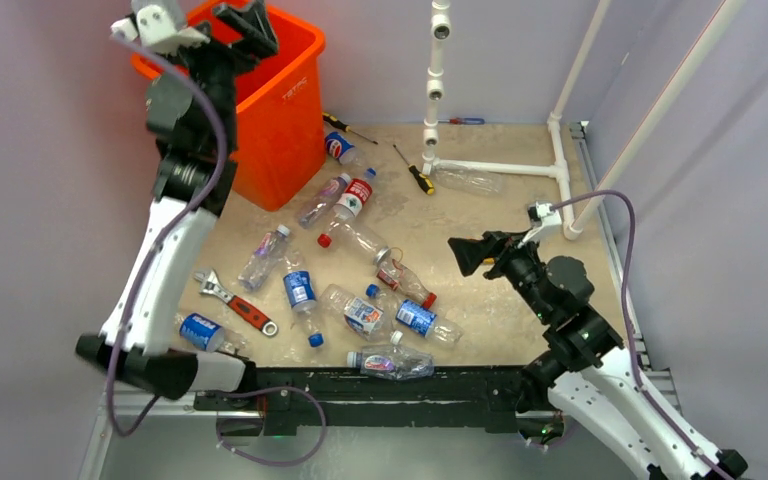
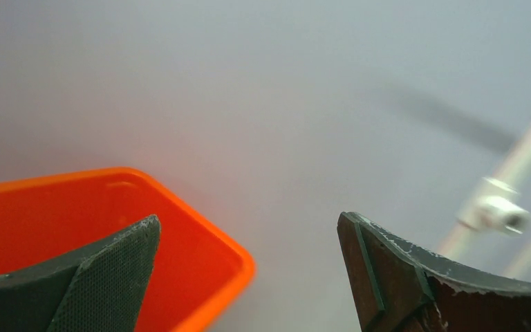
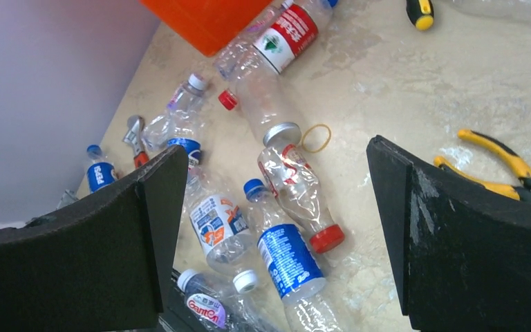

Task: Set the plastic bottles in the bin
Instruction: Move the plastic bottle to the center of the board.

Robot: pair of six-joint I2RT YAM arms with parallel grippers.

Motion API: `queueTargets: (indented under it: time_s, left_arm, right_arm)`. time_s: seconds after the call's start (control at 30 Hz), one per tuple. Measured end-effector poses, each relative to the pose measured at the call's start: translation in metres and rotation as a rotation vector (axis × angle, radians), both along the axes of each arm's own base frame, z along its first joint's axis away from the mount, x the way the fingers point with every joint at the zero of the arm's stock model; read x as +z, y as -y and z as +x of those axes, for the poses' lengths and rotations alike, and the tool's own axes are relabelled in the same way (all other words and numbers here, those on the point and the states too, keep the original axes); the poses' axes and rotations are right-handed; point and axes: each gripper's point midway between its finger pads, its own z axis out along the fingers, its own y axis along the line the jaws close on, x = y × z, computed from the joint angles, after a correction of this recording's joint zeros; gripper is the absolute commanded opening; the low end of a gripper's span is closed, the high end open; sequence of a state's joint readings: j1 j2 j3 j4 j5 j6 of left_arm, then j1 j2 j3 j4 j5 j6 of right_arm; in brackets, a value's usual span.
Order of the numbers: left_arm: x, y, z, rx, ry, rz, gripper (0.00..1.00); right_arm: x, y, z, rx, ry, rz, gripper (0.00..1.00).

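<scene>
The orange bin (image 1: pixel 282 110) stands at the back left; its rim also shows in the left wrist view (image 2: pixel 204 232). My left gripper (image 1: pixel 246 24) hangs over the bin's mouth, open and empty (image 2: pixel 249 238). Several plastic bottles lie scattered on the table, among them a blue-labelled one (image 1: pixel 415 318), a red-capped one (image 1: pixel 405 281) and a red-labelled one (image 1: pixel 357 195). My right gripper (image 1: pixel 468 255) is open and empty above the table's right middle. In the right wrist view it (image 3: pixel 278 149) is over the red-capped bottle (image 3: pixel 297 187) and the blue-labelled bottle (image 3: pixel 290 259).
A red-handled wrench (image 1: pixel 237 301) lies front left. Screwdrivers (image 1: pixel 417 174) lie near the white pipe frame (image 1: pixel 500 168) at the back right. Yellow pliers (image 3: pixel 498 166) and a rubber band (image 3: pixel 316 137) lie on the table. Grey walls enclose the table.
</scene>
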State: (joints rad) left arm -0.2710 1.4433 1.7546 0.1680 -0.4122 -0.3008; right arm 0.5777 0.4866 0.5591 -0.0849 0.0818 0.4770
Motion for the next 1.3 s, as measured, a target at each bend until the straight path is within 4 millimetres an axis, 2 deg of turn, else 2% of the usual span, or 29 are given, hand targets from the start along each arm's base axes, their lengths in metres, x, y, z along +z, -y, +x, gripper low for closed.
queueTargets:
  time_s: [0.07,0.1,0.17,0.23,0.33,0.4,0.43,0.5,0.53,0.6,0.77,0.9,1.03,1.2,1.3]
  left_arm:
    - [0.005,0.020,-0.034,-0.115,0.011,-0.022,0.99]
    - [-0.002,0.031,-0.047,-0.179,-0.004,-0.029,0.99]
    - [-0.026,0.048,-0.066,-0.288,-0.055,-0.036,0.99]
    - [-0.071,0.062,-0.068,-0.363,-0.157,-0.038,0.99]
    - [-0.175,0.085,-0.061,-0.458,-0.409,-0.023,0.99]
    - [-0.268,0.099,-0.062,-0.508,-0.648,-0.008,0.99]
    - [-0.305,0.101,-0.068,-0.521,-0.748,-0.001,0.99]
    - [-0.364,0.102,-0.089,-0.545,-0.921,-0.002,0.99]
    - [-0.377,0.102,-0.097,-0.555,-0.967,-0.002,0.99]
    - [-0.388,0.105,-0.106,-0.584,-1.007,-0.007,0.99]
    - [-0.373,0.112,-0.110,-0.640,-0.959,-0.011,0.99]
    - [-0.368,0.111,-0.116,-0.650,-0.904,-0.017,0.99]
    - [-0.380,0.105,-0.128,-0.638,-0.905,-0.029,0.99]
    - [-0.387,0.103,-0.132,-0.633,-0.913,-0.032,0.98]
    - [-0.387,0.102,-0.135,-0.634,-0.905,-0.040,0.98]
  right_arm:
    - [-0.005,-0.001,0.008,-0.023,-0.029,-0.003,0.99]
    - [-0.008,-0.002,0.013,-0.034,-0.046,-0.006,0.98]
    - [-0.018,-0.007,0.021,-0.040,-0.081,-0.018,0.97]
    - [-0.031,-0.013,0.029,-0.039,-0.130,-0.042,0.97]
    - [-0.055,-0.022,0.041,-0.039,-0.204,-0.087,0.97]
    - [-0.072,-0.024,0.045,-0.045,-0.254,-0.107,0.97]
    - [-0.078,-0.024,0.047,-0.055,-0.271,-0.111,0.97]
    - [-0.089,-0.020,0.051,-0.096,-0.293,-0.117,0.97]
    - [-0.093,-0.018,0.054,-0.115,-0.297,-0.119,0.97]
    - [-0.097,-0.012,0.064,-0.176,-0.299,-0.116,0.96]
    - [-0.113,0.007,0.107,-0.351,-0.316,-0.116,0.94]
    - [-0.121,0.026,0.156,-0.500,-0.316,-0.117,0.93]
    - [-0.118,0.048,0.206,-0.630,-0.274,-0.115,0.93]
    - [-0.113,0.074,0.273,-0.729,-0.236,-0.136,0.88]
    - [-0.125,0.097,0.297,-0.772,-0.250,-0.161,0.86]
